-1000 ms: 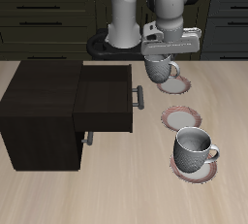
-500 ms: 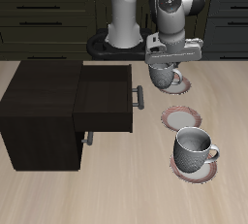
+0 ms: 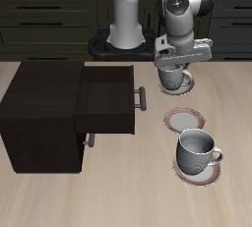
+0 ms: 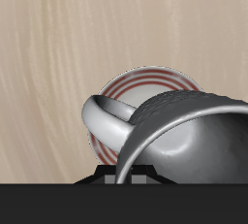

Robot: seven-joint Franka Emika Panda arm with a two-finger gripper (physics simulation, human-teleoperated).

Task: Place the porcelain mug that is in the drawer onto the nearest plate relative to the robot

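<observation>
Mug held just above the back plate, the one nearest the robot's base.

The wrist view shows the speckled grey-white porcelain mug (image 4: 179,131) directly over the red-rimmed round plate (image 4: 121,84), handle sideways; the exterior view shows the grey hand (image 3: 171,66) clamped on it, beyond the open dark wooden drawer (image 3: 106,98), above the bench (image 3: 118,187).

Front overhead and close wrist views share, seemingly, two plates (image 3: 177,86) (image 4: 145,97)

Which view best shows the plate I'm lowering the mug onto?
Wrist view: the plate lies directly under the held mug, rim clear. In the exterior view, mug and gripper mostly hide that plate.
</observation>
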